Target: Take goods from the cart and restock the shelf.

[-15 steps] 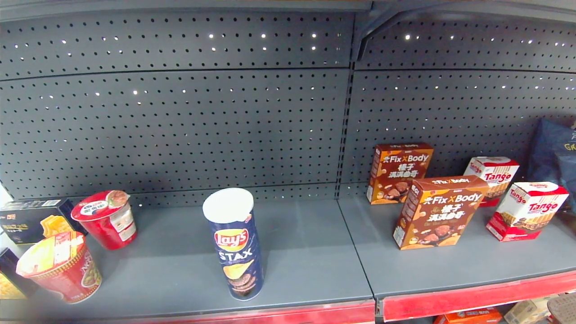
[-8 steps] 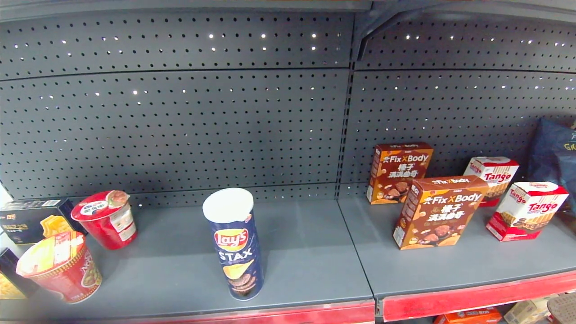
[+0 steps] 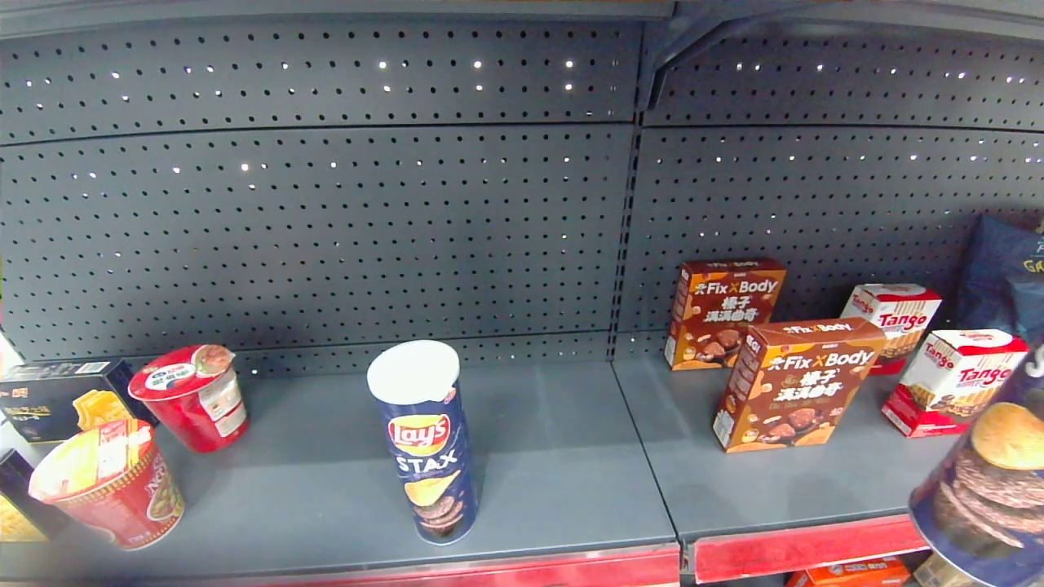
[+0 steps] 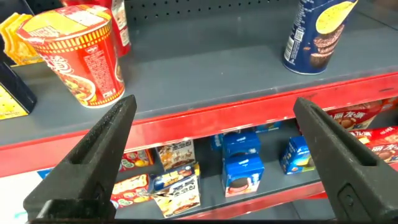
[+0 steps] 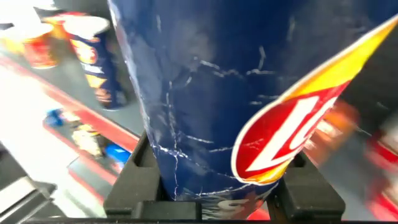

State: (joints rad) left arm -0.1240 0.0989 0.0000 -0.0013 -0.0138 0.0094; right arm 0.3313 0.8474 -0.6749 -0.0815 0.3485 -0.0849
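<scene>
Right claw is gripping a blue chips can: the fingers are clamped on opposite sides of its body, and the can is running up and away from the wrist. In the head view the held can is sitting at the far right, slightly tilted. It is in front of the shelf's red front edge, not resting on the shelf, and it is overlapping the near wafer box.

Left claw is hovering low in front of the shelf edge with its fingers spread wide and nothing between them. It is facing the gap between the near cup noodles and the standing chips can.

On the shelf, a second blue chips can is standing upright mid-shelf. Two cup noodles are sitting at left, and two brown biscuit boxes are standing right of centre, ahead of the wafer boxes.
</scene>
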